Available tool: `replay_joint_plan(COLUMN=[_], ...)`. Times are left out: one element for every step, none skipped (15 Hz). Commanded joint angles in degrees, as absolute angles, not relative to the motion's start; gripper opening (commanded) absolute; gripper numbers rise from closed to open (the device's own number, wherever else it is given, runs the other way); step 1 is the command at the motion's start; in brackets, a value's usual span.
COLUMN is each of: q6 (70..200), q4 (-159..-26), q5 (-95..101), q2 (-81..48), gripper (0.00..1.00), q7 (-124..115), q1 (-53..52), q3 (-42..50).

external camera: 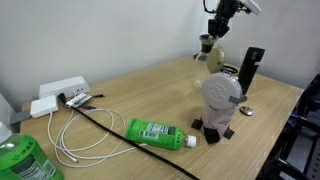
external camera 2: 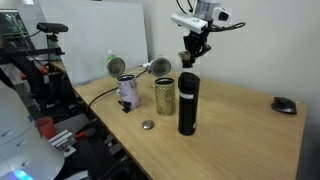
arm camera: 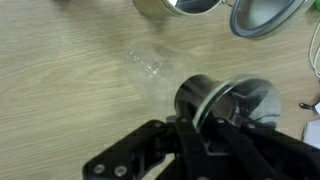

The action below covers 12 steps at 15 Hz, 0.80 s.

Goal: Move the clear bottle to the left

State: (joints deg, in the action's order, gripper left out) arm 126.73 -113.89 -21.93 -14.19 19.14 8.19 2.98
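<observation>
Counter (external camera: 150, 90): light wood, white wall behind.
Clear bottle (external camera: 210, 55): upright, upper right of an exterior view, behind white round-faced gadget (external camera: 222, 92); dark collar (arm camera: 205, 95) centre-right in wrist view.
Gripper (external camera: 217, 28): closed on the clear bottle's rim.
Green-labelled bottle (external camera: 155, 132): lying on its side, lower centre.
Power strip (external camera: 60, 92): left edge, cables alongside.

Clear bottle (external camera: 211, 59): transparent glass, rounded body, narrow neck, dark collar at the flared top. Held upright in the claw (external camera: 215, 30), rim between the fingertips.
</observation>
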Motion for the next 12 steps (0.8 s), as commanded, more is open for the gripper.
replay_joint_plan(q6=[124.7,124.2,123.7,123.2,123.0,122.8,122.5,122.2,121.6,120.7,119.8,119.2], q4=[-113.6,-113.4,-113.5,-113.5,-113.5,-113.5,-113.3,-113.2,-113.1,-112.8,-112.7,-112.9], q5=[-24.3,-25.4,-26.3,-27.5,-28.3,-29.4,-30.6,-31.5,-32.4,-32.9,-33.4,-33.6], q2=[-14.0,-13.9,-13.4,-13.0,-12.7,-12.1,-11.6,-10.8,-10.1,-9.4,-8.6,-7.7], gripper=[0.04,0.04,0.04,0.04,0.04,0.04,0.04,0.04,0.04,0.04,0.04,0.04], q7=[21.8,22.5,22.4,22.9,23.4,23.8,24.2,24.5,24.9,25.1,25.4,25.8], q1=[9.6,9.8,9.6,9.6,9.6,9.6,9.6,9.6,9.5,9.3,9.1,8.8], q3=[2.0,1.9,1.7,1.5,1.4,1.2,1.1,1.1,1.1,1.2,1.3,1.5])
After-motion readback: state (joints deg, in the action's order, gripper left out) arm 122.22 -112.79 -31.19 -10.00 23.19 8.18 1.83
